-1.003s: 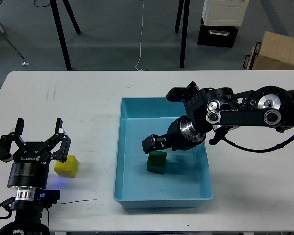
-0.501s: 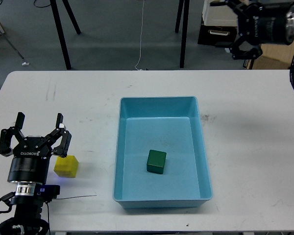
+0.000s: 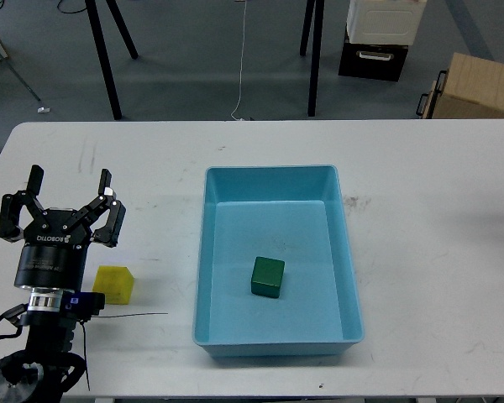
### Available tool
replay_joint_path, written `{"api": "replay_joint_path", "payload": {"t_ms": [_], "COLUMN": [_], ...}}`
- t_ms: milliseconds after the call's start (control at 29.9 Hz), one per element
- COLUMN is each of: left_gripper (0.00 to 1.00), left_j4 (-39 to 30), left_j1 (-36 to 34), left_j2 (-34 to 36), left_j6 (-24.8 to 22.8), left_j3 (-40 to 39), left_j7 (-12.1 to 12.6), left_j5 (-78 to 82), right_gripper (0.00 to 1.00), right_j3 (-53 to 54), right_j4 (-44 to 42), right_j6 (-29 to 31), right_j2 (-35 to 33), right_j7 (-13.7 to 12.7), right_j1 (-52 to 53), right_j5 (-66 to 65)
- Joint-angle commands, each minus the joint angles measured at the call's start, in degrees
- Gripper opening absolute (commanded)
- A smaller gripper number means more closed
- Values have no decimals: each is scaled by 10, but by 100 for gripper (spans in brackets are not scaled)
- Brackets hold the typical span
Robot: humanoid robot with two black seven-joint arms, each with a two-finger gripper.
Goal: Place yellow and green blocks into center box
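A green block (image 3: pixel 268 277) lies on the floor of the light blue box (image 3: pixel 235 336) in the middle of the white table. A yellow block (image 3: pixel 116 285) sits on the table left of the box, right beside my left arm's wrist. My left gripper (image 3: pixel 65 193) is open and empty, its fingers spread, just beyond and left of the yellow block. My right gripper is out of view.
The white table (image 3: pixel 437 252) stretches to the right of the box. Behind the table stand black stand legs (image 3: pixel 105 59), a cardboard box (image 3: pixel 479 88) and a white-and-black case (image 3: pixel 378 38) on the floor.
My right arm has lifted out of the box, leaving the green block there, and gone out of view at the top right. My left gripper has shifted slightly away from the yellow block.
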Motion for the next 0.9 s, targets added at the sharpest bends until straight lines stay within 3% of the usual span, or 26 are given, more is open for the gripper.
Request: {"api": "replay_joint_path", "payload": {"t_ms": [0, 167, 301, 501, 635, 735, 869], "left_gripper": [100, 100, 100, 100, 100, 100, 100], "left_j4": [1, 5, 9, 8, 8, 8, 8], "left_j1": [-3, 0, -1, -6, -9, -9, -11], "left_j2": [11, 17, 13, 15, 20, 20, 20], "left_j6": [4, 0, -3, -2, -1, 3, 4], "left_j3": [0, 0, 0, -1, -1, -2, -2], "left_j7": [1, 0, -1, -1, -1, -1, -2], "left_j5": [0, -1, -2, -3, -3, -3, -3], "right_gripper": [100, 100, 100, 100, 100, 100, 100], "right_j3": [-2, -1, 17, 94, 224, 361, 477], "right_j4": [-5, -39, -40, -17, 14, 91, 192], "right_j6": [0, 0, 0, 0, 0, 0, 0], "right_j2": [-4, 6, 12, 127, 158, 176, 267], "right_j7": [-3, -5, -4, 0, 0, -1, -4], "right_j1": [4, 16, 19, -36, -149, -300, -463], "right_j5": [-11, -111, -110, -33, -28, -27, -27]}}
